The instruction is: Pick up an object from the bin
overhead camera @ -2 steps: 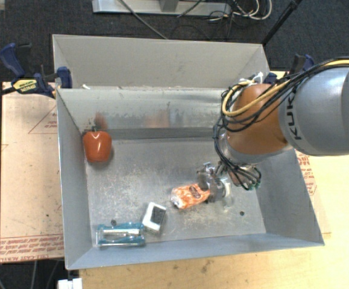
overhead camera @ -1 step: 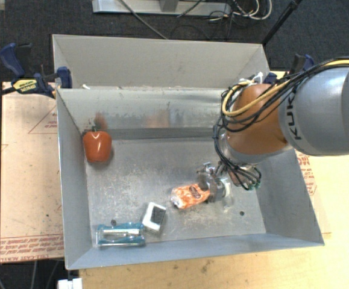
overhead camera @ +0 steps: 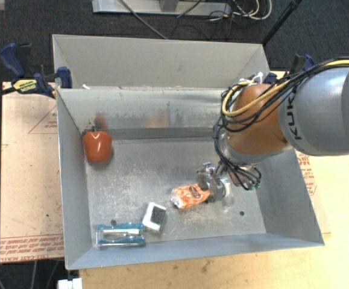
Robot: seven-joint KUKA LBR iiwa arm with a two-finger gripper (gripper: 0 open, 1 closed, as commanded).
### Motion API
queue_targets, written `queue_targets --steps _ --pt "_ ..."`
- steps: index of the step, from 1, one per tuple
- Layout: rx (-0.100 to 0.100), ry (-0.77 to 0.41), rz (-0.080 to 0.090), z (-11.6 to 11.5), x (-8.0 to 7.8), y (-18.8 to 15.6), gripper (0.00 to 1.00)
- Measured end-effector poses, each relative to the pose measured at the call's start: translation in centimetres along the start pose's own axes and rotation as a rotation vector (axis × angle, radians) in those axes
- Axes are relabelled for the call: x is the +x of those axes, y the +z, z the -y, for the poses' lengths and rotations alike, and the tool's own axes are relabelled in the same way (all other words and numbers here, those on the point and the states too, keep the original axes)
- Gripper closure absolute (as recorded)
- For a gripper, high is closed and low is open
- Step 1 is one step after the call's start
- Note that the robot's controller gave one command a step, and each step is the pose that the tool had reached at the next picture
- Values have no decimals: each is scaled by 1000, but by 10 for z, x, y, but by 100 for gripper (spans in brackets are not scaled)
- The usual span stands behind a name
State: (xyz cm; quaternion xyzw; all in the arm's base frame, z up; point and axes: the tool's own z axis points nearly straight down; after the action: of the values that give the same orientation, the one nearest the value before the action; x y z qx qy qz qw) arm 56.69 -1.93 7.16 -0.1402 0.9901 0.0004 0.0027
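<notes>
We see the gripper (overhead camera: 217, 184) low over the bin (overhead camera: 162, 161) floor, right of centre, at the right end of a crumpled orange-and-white packet (overhead camera: 189, 196). We cannot tell how wide the claw stands. A red toy pepper (overhead camera: 97, 146) leans on the left wall. A small white box (overhead camera: 154, 217) and a clear blister pack (overhead camera: 120, 235) lie towards the near-left corner.

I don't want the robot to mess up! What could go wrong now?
1. The gripper sits at the right end of the crumpled orange packet, not over its middle, so a grab might catch only an edge and slip.
2. The packet looks light and loose, so a bump could shove it left toward the white box.
</notes>
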Motion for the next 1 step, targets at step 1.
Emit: queue_targets --steps 1 --pt "0 0 0 0 0 0 100"
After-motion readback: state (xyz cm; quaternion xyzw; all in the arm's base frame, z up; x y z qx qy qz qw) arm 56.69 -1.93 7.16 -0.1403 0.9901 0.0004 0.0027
